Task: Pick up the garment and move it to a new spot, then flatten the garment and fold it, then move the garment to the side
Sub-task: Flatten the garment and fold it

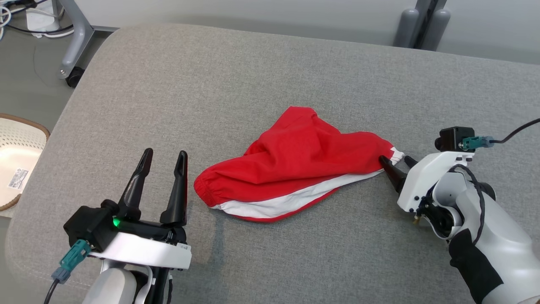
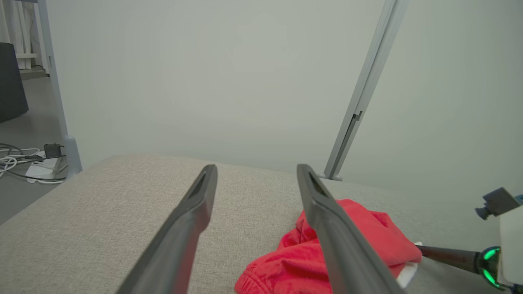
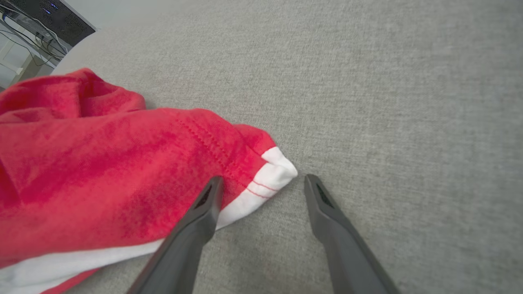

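Just then the crumpled red cloth garment with a white band (image 1: 295, 169) lay on the grey woven fabric cushion (image 1: 253, 67). Its white-edged corner sat between the spread fingers of the right claw (image 1: 394, 159), which was clamped on nothing; one fingertip overlapped the hem, contact unclear. The left claw (image 1: 165, 152) stood apart and empty, with the garment's gathered end just beside it, to its right.

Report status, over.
Left gripper open, beside the garment. Right gripper open, astride garment's white-trimmed corner. Garment crumpled on grey cushion. No obstruction seen.
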Robot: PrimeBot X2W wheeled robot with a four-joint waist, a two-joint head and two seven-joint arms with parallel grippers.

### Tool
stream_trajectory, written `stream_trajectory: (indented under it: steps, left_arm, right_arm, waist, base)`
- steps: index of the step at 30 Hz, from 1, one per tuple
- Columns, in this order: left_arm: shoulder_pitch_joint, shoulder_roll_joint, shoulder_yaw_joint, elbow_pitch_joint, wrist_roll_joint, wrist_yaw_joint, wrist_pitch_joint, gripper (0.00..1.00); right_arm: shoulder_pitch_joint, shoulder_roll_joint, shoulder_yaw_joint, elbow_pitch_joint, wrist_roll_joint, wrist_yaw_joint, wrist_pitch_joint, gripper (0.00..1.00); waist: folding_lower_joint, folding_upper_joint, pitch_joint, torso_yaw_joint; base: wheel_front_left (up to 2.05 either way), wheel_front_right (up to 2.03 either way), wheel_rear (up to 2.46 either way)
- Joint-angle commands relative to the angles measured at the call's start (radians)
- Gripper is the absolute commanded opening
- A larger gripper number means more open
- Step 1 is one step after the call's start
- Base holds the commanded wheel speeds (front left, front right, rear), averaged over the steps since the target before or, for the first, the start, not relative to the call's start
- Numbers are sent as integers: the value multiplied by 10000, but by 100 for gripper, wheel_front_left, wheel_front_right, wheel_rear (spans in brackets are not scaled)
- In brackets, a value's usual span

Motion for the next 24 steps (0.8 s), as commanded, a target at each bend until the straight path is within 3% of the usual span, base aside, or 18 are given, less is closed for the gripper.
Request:
stream_trajectory:
  steps: [1, 3, 5, 16, 24]
  left_arm:
    - [-46, -84, 140, 95, 129, -145, -40, 100]
    - [-65, -190, 282, 190, 223, -301, -40, 100]
    - [-76, -307, 402, 270, 325, -444, -40, 100]
    - [89, -517, 999, 576, 801, -894, -41, 100]
    - [413, -471, 1218, 675, 998, -1037, -40, 100]
  right_arm:
    - [-59, 58, 34, 250, 135, 1, 112, 100]
    - [-132, 71, 86, 445, 168, 0, 122, 100]
    - [-200, 115, 144, 604, 236, 1, 73, 0]
    - [15, 54, 465, 139, 568, 1, -1052, 0]
    - [1247, -359, 586, -1541, 1591, 1, -1153, 0]
  waist:
    - [0, 0, 26, 45]
    - [0, 0, 47, 77]
    - [0, 0, 61, 91]
    - [0, 0, -396, -424]
    - [0, 0, -1044, -1434]
  base:
    - [0, 0, 0]
    - [0, 0, 0]
    - [0, 0, 0]
    - [0, 0, 0]
    - [0, 0, 0]
